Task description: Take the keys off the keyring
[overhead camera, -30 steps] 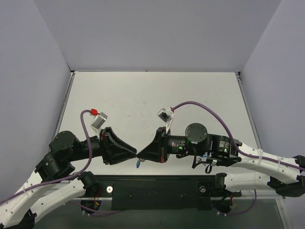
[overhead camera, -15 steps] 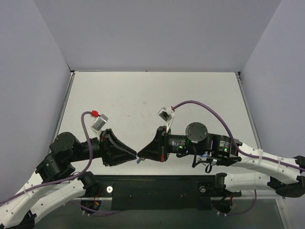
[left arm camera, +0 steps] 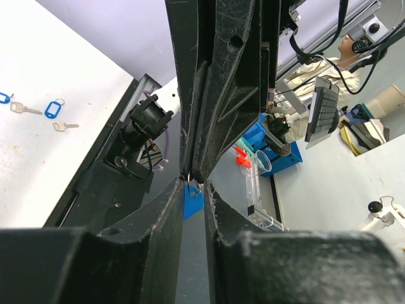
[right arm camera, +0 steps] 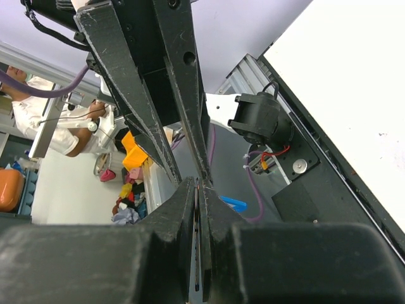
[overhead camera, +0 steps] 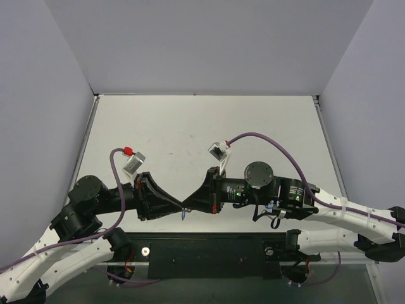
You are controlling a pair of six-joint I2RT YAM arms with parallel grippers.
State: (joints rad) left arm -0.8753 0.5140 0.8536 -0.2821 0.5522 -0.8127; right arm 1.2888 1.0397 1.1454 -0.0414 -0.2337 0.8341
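Keys (left arm camera: 22,109), 2 of them, lie on the tabletop (left arm camera: 69,63); right hand pinches 1 keyring (left arm camera: 193,201), left hand's fingers still closing around it.

I am working over a white table (overhead camera: 266,126), plain and matte. Metal rails (overhead camera: 87,142) are running along its left and right edges, and a dark strip (overhead camera: 209,250) is lying across its near edge. In my left wrist view, small things are lying on the white top. A silver key (left arm camera: 20,109) is resting beside a blue tag (left arm camera: 53,108), with a smaller key (left arm camera: 66,126) just below that tag. Another blue tag (left arm camera: 3,98) is being cut off by the frame edge. I cannot tell whether keys and tags are joined.
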